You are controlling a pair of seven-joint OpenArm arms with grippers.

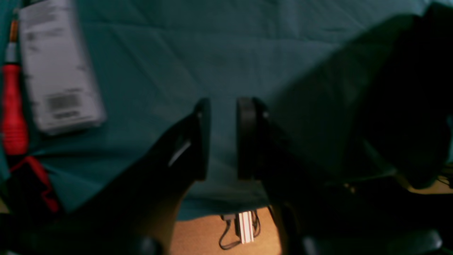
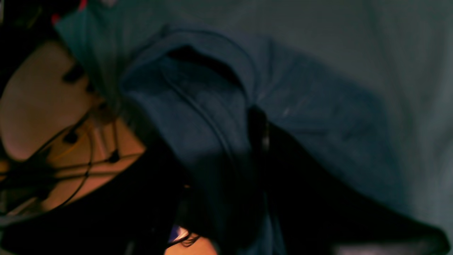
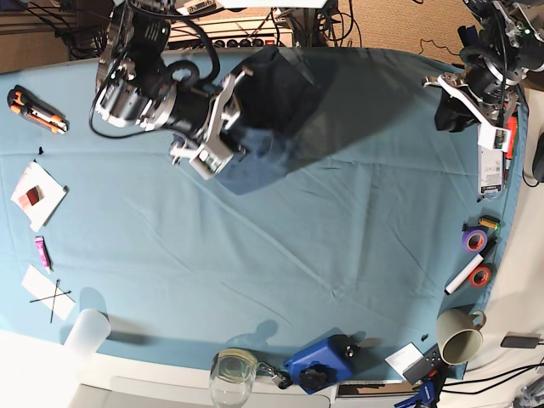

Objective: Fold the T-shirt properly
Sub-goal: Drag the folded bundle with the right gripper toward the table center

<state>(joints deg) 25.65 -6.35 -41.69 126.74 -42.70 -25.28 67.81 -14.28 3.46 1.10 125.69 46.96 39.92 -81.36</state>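
The dark navy T-shirt [image 3: 280, 102] is bunched at the back of the table, lifted at my right gripper [image 3: 231, 129]. In the right wrist view a seamed fold of the T-shirt [image 2: 198, 117] drapes over the right gripper [image 2: 230, 138]. It hides one finger, and only the other dark finger [image 2: 259, 131] shows, so I cannot see how the jaws stand. My left gripper [image 3: 449, 106] hovers at the far right edge, away from the shirt. In the left wrist view the left gripper [image 1: 224, 138] has a narrow gap with only tablecloth [image 1: 212, 53] showing through it.
A white box [image 1: 60, 67] and a red-handled screwdriver [image 1: 14, 106] lie by the left gripper. Tape rolls [image 3: 473, 240], a marker, a cup [image 3: 459, 342], a blue tool [image 3: 319, 361] and a glass [image 3: 231, 371] line the right and front edges. A cutter [image 3: 34, 110] and papers lie at the left.
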